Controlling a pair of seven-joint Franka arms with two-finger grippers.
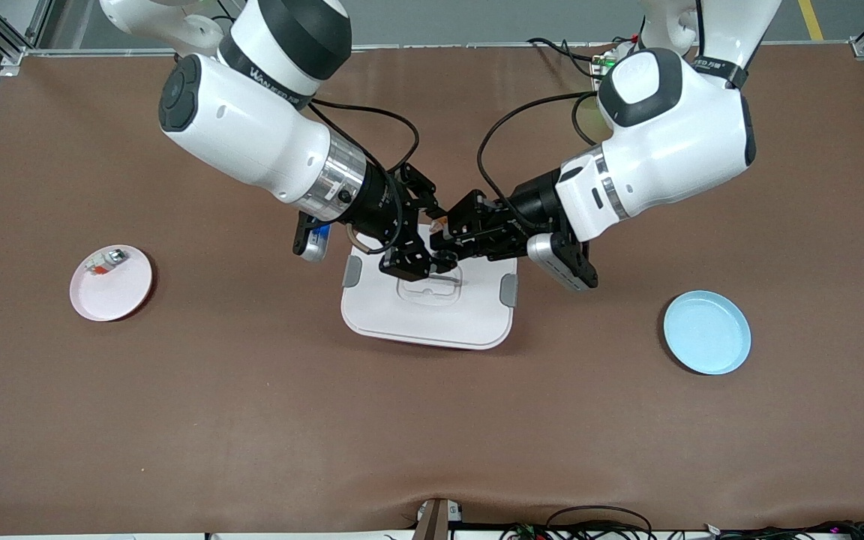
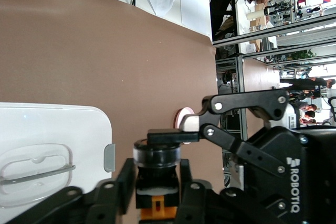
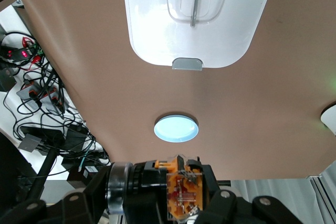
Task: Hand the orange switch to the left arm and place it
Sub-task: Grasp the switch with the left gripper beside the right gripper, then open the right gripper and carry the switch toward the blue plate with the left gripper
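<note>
The orange switch (image 1: pixel 438 223) hangs in the air over the white box (image 1: pixel 432 319), between the two grippers. My left gripper (image 1: pixel 453 229) is closing on its black body, with a finger on each side in the left wrist view (image 2: pixel 156 174). The switch's round cap (image 2: pixel 156 153) and orange base show there. My right gripper (image 1: pixel 426 238) is shut on the same switch; its own view shows the orange end (image 3: pixel 181 190) between its fingers (image 3: pixel 157 192). One right-gripper finger (image 2: pixel 173 136) lies across the cap.
The box (image 2: pixel 47 124) (image 3: pixel 157 35) lies mid-table under both hands. A pink plate (image 1: pixel 111 292) with a small white-and-silver part (image 1: pixel 106 261) sits toward the right arm's end. A blue plate (image 1: pixel 706 332) (image 3: pixel 176 128) sits toward the left arm's end.
</note>
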